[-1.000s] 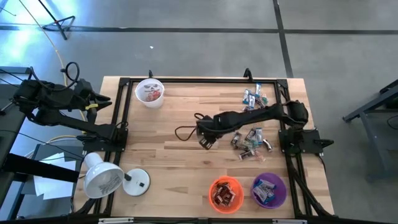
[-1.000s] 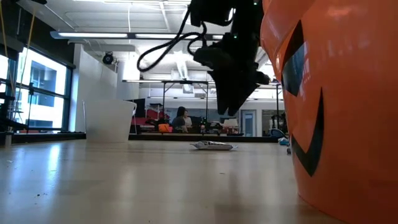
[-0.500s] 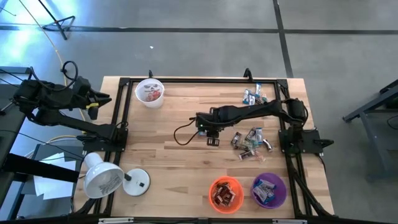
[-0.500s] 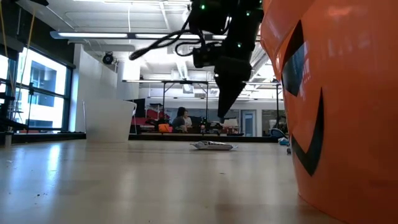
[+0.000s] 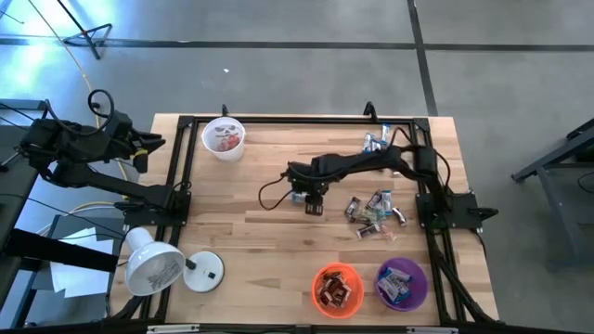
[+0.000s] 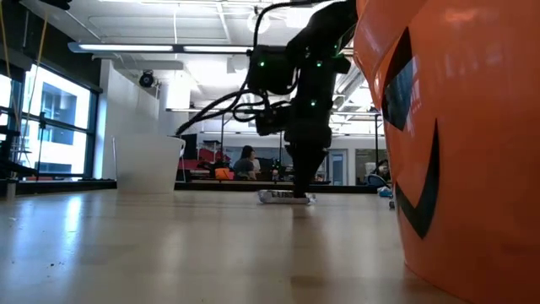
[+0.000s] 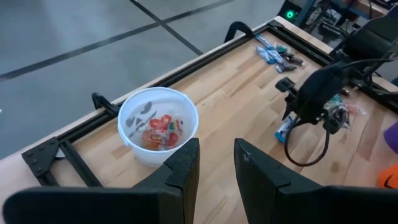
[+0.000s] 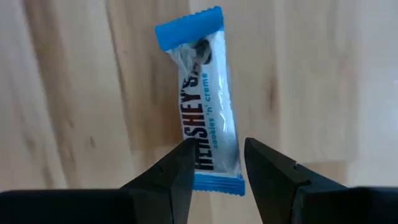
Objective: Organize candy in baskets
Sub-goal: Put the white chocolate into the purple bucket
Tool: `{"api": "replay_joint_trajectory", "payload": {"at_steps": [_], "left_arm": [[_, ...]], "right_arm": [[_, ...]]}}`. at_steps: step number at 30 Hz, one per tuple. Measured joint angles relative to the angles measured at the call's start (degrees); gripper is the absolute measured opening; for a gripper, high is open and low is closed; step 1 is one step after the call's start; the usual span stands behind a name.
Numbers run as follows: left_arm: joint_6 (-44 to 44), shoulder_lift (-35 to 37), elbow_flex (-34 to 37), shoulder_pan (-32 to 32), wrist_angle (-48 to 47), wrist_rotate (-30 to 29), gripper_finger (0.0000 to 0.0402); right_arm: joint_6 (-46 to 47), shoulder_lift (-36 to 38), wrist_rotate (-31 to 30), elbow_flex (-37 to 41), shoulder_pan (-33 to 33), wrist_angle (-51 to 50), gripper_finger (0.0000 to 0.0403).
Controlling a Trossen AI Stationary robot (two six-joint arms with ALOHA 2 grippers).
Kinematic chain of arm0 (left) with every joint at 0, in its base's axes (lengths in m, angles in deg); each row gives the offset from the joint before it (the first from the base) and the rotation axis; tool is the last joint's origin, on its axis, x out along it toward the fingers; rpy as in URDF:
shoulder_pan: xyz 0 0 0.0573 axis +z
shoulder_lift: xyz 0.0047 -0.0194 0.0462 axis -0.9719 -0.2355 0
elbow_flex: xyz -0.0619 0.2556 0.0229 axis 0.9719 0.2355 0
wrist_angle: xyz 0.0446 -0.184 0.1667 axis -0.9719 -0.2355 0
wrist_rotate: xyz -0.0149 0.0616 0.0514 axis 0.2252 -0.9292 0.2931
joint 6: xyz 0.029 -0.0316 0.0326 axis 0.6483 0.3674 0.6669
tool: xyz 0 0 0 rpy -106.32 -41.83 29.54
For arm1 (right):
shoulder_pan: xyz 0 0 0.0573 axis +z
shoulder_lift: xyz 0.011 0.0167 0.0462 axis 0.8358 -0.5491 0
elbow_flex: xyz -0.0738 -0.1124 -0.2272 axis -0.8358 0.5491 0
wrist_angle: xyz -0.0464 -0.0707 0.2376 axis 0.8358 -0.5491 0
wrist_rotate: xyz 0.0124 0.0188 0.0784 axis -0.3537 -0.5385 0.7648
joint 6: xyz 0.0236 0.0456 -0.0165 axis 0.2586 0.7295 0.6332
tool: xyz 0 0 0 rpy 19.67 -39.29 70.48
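Lying flat: blue-and-white wrapped candy bar (image 8: pixel 207 99), ends crimped

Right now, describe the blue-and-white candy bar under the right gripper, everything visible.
The candy bar is a small sealed bar in a glossy white wrapper with blue crimped ends and dark lettering. It lies flat and alone on the wooden table, left of the loose candy pile. The right gripper is directly over it, open fingers straddling one end; contact isn't clear.

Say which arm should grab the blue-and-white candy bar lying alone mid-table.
Right. Its pincer is open directly over the candy bar. The left pincer sits off the table's far-left edge.
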Motion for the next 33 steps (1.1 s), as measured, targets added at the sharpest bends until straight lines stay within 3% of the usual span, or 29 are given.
{"api": "replay_joint_trajectory", "payload": {"at_steps": [4,12,16,23,33], "left_arm": [[0.02,0.00,-0.01,0.02,0.01,-0.70,0.0088],[0.07,0.00,0.00,0.00,0.01,-1.08,0.0088],[0.52,0.00,0.00,0.01,0.01,-1.01,0.0088],[0.63,0.00,0.00,0.02,0.00,-0.86,0.0088],[0.63,0.00,0.00,0.00,0.00,-0.77,0.0088]], "right_arm": [[0.08,-2.41,6.04,0.04,-0.66,0.67,0.0139],[7.17,-4.03,7.90,-0.20,-0.56,0.99,0.0136],[10.25,-3.91,7.86,-0.20,-0.60,1.21,0.0107],[11.33,-4.04,8.13,-0.50,-0.62,1.48,0.0009],[14.29,-4.06,8.65,-0.52,-0.58,0.45,0.0002]]}}
